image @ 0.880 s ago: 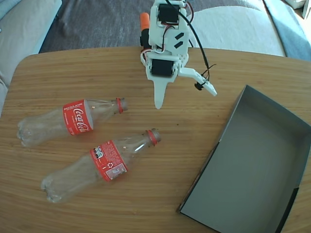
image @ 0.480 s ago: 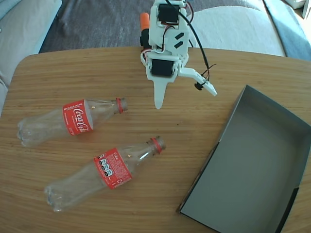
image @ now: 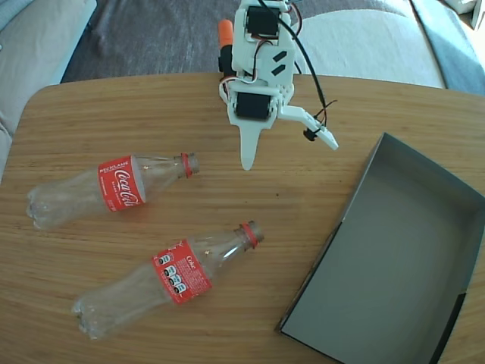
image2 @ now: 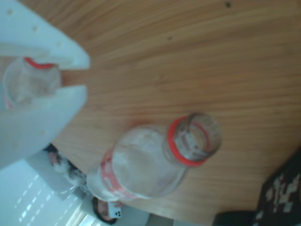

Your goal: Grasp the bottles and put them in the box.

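Observation:
Two clear Coca-Cola bottles lie on the wooden table in the fixed view. The upper bottle [image: 114, 186] points its neck right, towards the arm. Below it, the lower bottle [image: 170, 277] lies slanted, its open mouth up and to the right. At the right, the grey box [image: 402, 250] sits with nothing in it. My gripper [image: 288, 148] hangs open above the table, right of the upper bottle's neck and touching neither bottle. The wrist view looks into one bottle's open mouth [image2: 190, 139], and a white finger [image2: 42, 42] partly covers the other bottle's neck [image2: 28, 82].
The table [image: 318, 197] has a rounded far edge, with grey and pale cushions [image: 364, 45] behind it. The arm's base [image: 254, 45] stands at the far edge. Bare wood lies between the bottles and the box.
The lower bottle has rolled down and a little to the right, turning its label. The arm, the upper bottle and the box have stayed put.

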